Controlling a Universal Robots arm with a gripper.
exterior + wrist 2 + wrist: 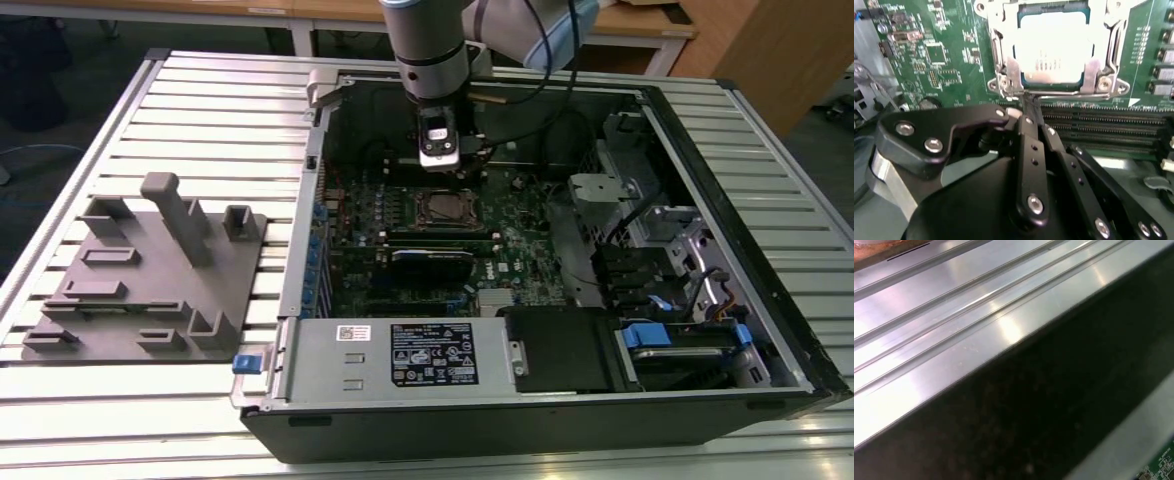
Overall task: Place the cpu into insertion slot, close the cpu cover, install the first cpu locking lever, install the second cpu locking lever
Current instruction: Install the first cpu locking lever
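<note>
The cpu (1054, 45), with a pale silver-grey top, lies flat in the insertion slot (441, 208) on the green board. The cpu cover (1096, 67), a thin silvery frame, lies down over it, and the chip shows through its window. A wire locking lever (1064, 93) runs along the socket edge nearest the gripper. My black gripper (1027, 106) is shut, with its fingertips right at that lever near the socket's corner. I cannot tell whether they pinch the wire or only touch it. In the exterior view the gripper (442, 168) hangs just behind the socket.
The open computer case (747, 200) lies on a slatted aluminium table (954, 315). Long black card slots (1104, 125) run beside the fingers. A black-labelled power supply (430, 355) sits at the case front. A grey fixture (147, 270) stands on the exterior view's left.
</note>
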